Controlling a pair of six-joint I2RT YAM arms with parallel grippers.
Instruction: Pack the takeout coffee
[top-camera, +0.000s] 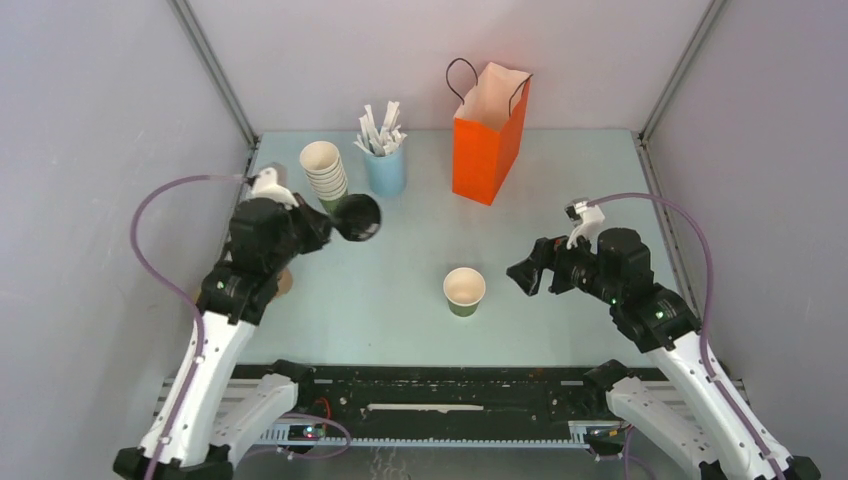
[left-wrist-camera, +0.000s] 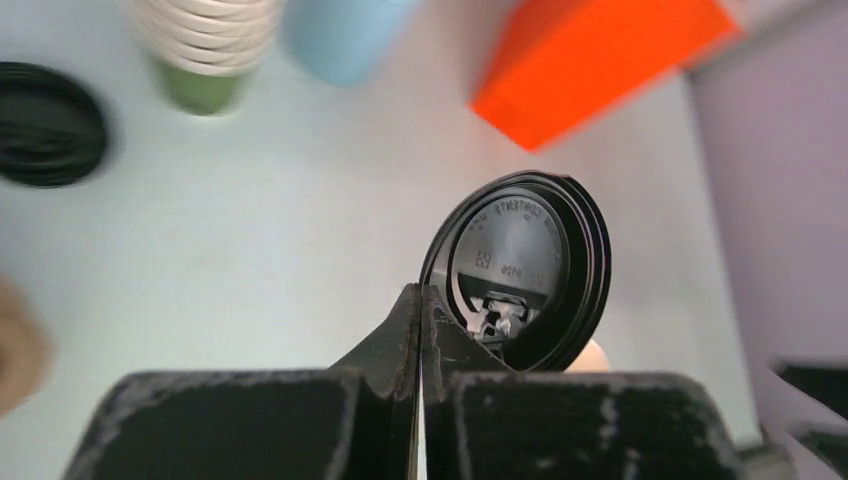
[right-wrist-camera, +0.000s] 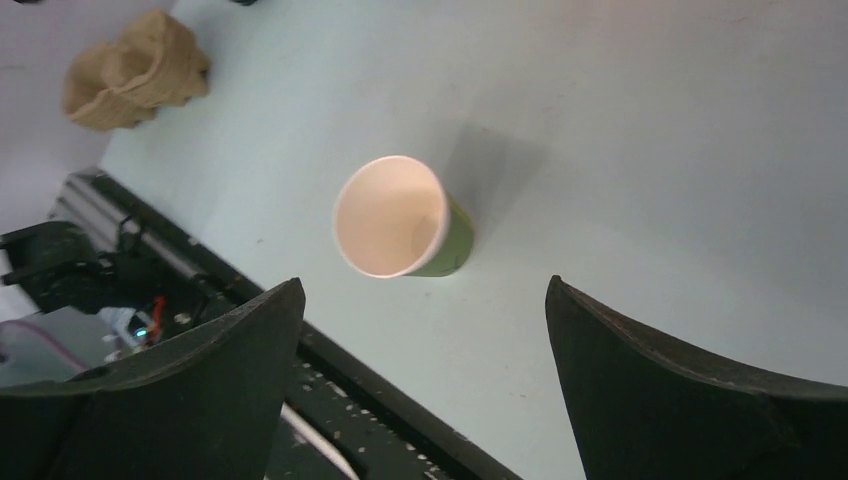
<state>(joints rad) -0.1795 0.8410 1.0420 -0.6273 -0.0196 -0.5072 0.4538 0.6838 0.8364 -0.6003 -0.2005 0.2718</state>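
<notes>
Reference: the green cup (top-camera: 464, 291), upright near the middle of the table (top-camera: 400, 320), mouth uncovered, cream interior showing.

Beyond the cup, slightly right: 1 orange paper bag (top-camera: 490, 135), upright, mouth open; contents cannot be told.

Beyond the cup, to its left: 1 light blue cup (top-camera: 386, 172) holding white sticks (top-camera: 380, 130); just beside it, 1 stack of cream-and-green cups (top-camera: 325, 175); 1 pile of black lids (left-wrist-camera: 45, 125) lies by that stack.

Left of the cup, towards the near edge: 1 brown cup carrier.

The left gripper (top-camera: 325, 228), well left of the cup, has its fingers clamped on the rim of 1 black lid (top-camera: 357, 217), held on edge above the table.

The right gripper (top-camera: 527, 272), just right of the cup, has its fingers spread wide; not touching the cup.
</notes>
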